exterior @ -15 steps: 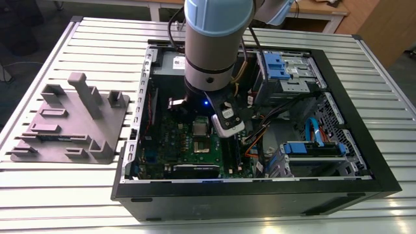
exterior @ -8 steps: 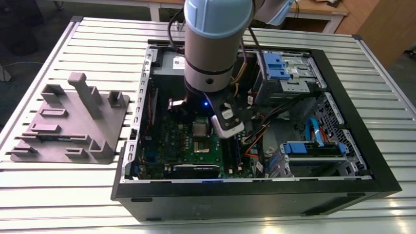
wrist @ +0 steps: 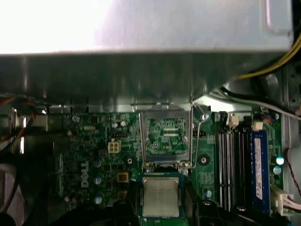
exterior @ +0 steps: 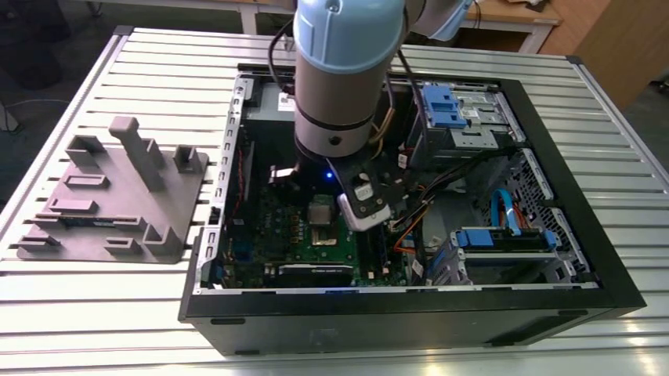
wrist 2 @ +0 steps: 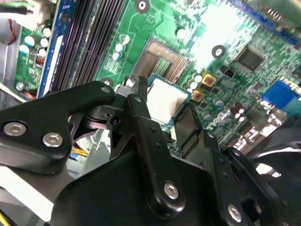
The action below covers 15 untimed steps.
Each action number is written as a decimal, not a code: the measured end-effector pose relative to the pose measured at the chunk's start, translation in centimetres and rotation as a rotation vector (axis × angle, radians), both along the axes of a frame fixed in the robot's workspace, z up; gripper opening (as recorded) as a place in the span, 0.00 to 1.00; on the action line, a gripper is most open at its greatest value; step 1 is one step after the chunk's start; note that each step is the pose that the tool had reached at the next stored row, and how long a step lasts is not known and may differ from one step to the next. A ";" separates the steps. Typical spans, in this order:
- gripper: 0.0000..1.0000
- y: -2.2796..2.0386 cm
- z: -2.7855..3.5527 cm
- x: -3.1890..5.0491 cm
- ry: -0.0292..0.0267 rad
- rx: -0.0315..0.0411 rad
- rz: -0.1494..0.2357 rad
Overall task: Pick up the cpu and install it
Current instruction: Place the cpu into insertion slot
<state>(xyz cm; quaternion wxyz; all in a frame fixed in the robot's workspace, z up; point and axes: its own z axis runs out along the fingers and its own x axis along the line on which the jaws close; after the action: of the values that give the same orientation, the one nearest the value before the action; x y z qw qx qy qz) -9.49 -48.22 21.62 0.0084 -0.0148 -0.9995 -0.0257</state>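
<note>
Exterior view, motherboard [exterior: 313, 244] inside open case [exterior: 397, 317], second wrist view, fingers [wrist 2: 141, 117] clamping cpu [wrist 2: 165, 100]

Pale blue-grey arm [exterior: 345, 63], black screw-studded tool [wrist 2: 165, 100]

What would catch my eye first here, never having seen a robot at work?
The big pale-blue robot arm reaches down into an open black computer case on the slatted table. In both wrist views, its jaws clasp the silvery square cpu close to the open socket on the green motherboard.
</note>
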 end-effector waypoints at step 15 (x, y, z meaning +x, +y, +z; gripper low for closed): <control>0.47 -1.64 -0.98 0.28 0.0127 -0.0002 -0.003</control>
<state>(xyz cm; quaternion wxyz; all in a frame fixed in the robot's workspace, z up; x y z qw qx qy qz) -9.21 -49.86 20.64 0.0147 -0.0164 -0.9994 -0.0255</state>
